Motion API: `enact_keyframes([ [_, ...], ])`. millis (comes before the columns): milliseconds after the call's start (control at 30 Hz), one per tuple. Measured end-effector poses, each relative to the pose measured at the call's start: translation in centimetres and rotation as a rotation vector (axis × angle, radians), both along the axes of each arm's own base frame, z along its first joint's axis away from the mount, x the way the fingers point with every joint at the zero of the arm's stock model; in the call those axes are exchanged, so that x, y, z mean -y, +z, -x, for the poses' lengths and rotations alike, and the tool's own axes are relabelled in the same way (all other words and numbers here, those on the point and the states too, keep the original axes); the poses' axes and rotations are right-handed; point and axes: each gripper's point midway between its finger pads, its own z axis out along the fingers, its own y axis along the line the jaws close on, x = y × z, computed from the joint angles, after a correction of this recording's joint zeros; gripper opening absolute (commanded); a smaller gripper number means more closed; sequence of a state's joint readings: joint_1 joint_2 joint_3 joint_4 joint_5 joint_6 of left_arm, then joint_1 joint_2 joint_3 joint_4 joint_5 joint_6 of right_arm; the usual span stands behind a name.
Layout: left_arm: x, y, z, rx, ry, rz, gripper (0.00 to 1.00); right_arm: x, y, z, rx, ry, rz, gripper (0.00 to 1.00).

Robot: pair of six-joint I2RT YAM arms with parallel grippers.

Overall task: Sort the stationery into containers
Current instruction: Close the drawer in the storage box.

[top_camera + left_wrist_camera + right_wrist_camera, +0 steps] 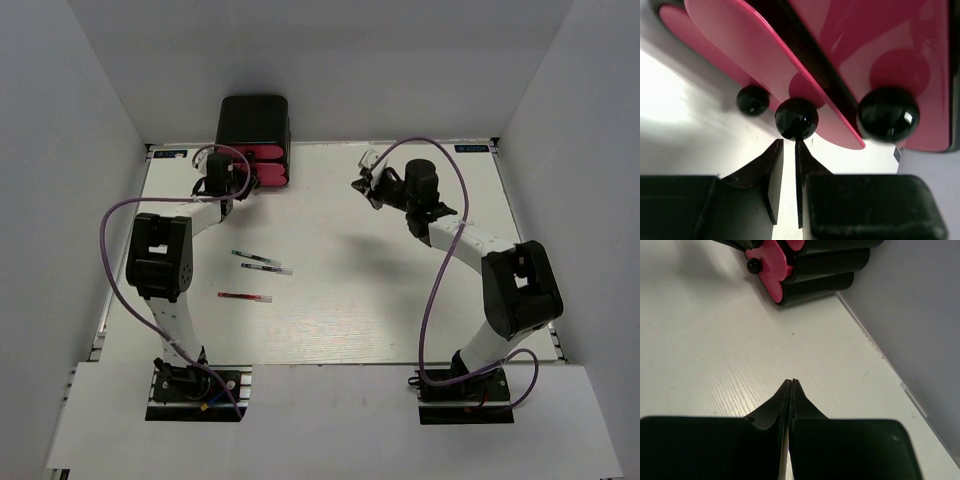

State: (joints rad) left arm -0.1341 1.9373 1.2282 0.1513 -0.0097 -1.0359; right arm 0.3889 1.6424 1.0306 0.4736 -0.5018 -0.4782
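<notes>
The white counter (400,300) has a black cabinet (255,120) at its far edge, closer to the far left corner. Three pink drawers (268,168) stick out of its front. The left claw (789,145) is right at the drawers. It is almost closed, with only a thin gap, and holds nothing. The right claw (791,382) is by the far edge, pinched tight and empty. Left of the middle lie two dark pens (266,266) and a red pen (245,296). A black knob (796,118) sits just past the left claw's tips.
</notes>
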Motion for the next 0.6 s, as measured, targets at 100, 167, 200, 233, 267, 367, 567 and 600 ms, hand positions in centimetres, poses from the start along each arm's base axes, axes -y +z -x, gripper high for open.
enact_keyframes([
  [100, 0.1, 0.0, -1.2, 0.004, 0.004, -0.002, 0.27, 0.5, -0.6, 0.1, -0.014, -0.008, 0.004, 0.0],
  [167, 0.1, -0.2, -1.6, -0.001, 0.004, -0.005, 0.27, 0.7, -0.9, 0.1, -0.02, -0.012, 0.006, 0.0],
  [200, 0.1, -0.3, -1.7, -0.006, 0.003, -0.006, 0.29, 0.9, -1.0, 0.2, -0.023, -0.014, 0.008, 0.0],
  [233, 0.2, -0.4, -1.8, -0.008, 0.002, -0.007, 0.29, 1.1, -1.1, 0.3, -0.025, -0.017, 0.008, 0.0],
  [267, 0.2, -0.5, -1.9, -0.011, 0.002, -0.008, 0.31, 1.2, -1.2, 0.4, -0.026, -0.019, 0.009, 0.0],
  [367, 0.1, -0.9, -1.8, -0.019, 0.003, -0.013, 0.42, 1.7, -1.1, 0.6, -0.025, -0.025, 0.008, 0.0],
  [567, 0.1, -2.7, -0.7, -0.053, -0.006, -0.013, 0.65, 2.2, -1.1, 0.8, -0.026, -0.031, 0.007, 0.0],
  [600, 0.0, -3.3, -0.3, -0.067, -0.01, -0.018, 0.65, 2.3, -1.3, 0.8, -0.03, -0.032, 0.008, 0.0],
])
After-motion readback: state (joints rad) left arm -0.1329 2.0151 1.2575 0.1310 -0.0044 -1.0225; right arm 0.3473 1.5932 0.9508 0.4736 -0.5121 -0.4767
